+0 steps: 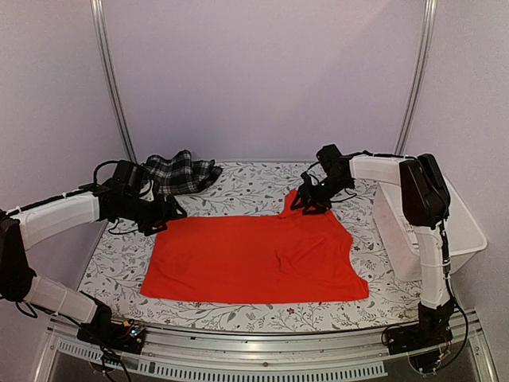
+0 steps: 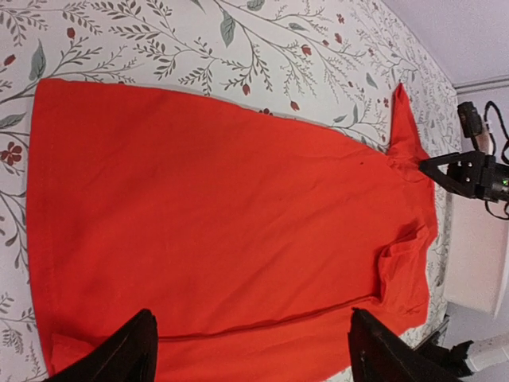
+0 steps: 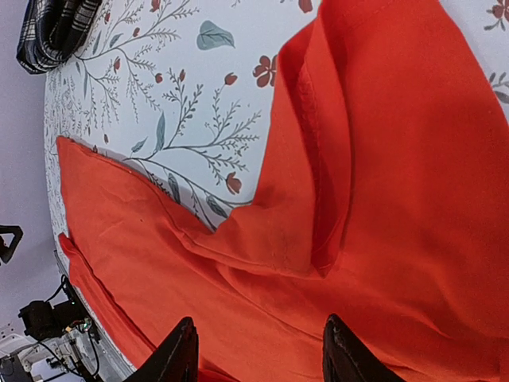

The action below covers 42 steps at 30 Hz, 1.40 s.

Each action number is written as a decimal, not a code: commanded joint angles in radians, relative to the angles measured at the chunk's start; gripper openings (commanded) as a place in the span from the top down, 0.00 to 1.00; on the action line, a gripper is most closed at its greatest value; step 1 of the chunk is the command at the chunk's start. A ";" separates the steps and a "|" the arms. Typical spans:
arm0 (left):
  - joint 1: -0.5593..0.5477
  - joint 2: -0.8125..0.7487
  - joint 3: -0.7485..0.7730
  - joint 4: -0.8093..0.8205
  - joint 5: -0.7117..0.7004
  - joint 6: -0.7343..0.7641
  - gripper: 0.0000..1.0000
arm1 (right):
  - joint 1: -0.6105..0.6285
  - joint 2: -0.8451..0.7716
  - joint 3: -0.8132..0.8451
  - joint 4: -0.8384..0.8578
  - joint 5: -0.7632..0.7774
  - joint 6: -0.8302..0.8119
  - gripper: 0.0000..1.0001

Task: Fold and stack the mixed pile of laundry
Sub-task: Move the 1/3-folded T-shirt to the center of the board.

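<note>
The red shirt [image 1: 254, 259] lies spread flat on the floral table cover, one sleeve [image 1: 293, 203] sticking out at the far right. It fills the left wrist view [image 2: 223, 215] and the right wrist view [image 3: 382, 199]. The plaid garment [image 1: 180, 173] lies crumpled at the far left; a bit shows in the right wrist view [image 3: 56, 28]. My left gripper [image 1: 173, 213] is open and empty, just above the shirt's far left corner. My right gripper [image 1: 308, 204] is open and empty, over the shirt by the sleeve.
A white plastic basket [image 1: 469, 231] stands at the table's right edge, beside the right arm. The floral table cover [image 1: 238, 183] shows bare around the shirt. Metal frame posts stand at the back left [image 1: 111, 79] and back right [image 1: 417, 72].
</note>
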 commanded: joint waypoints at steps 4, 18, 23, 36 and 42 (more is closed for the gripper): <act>0.020 -0.009 0.009 -0.010 -0.019 -0.001 0.18 | -0.007 0.091 0.068 0.044 -0.052 0.015 0.53; 0.049 -0.026 0.010 -0.025 -0.029 0.006 0.18 | -0.006 0.191 0.194 0.217 -0.232 0.155 0.76; 0.057 -0.018 0.008 -0.021 -0.022 0.008 0.18 | 0.005 0.293 0.324 0.354 -0.356 0.280 0.79; 0.117 0.098 0.064 0.023 -0.001 0.067 0.14 | -0.071 0.092 0.191 0.294 -0.320 0.169 0.63; 0.171 0.252 0.174 -0.001 0.009 0.158 0.14 | -0.135 0.005 0.169 -0.018 0.037 -0.114 0.63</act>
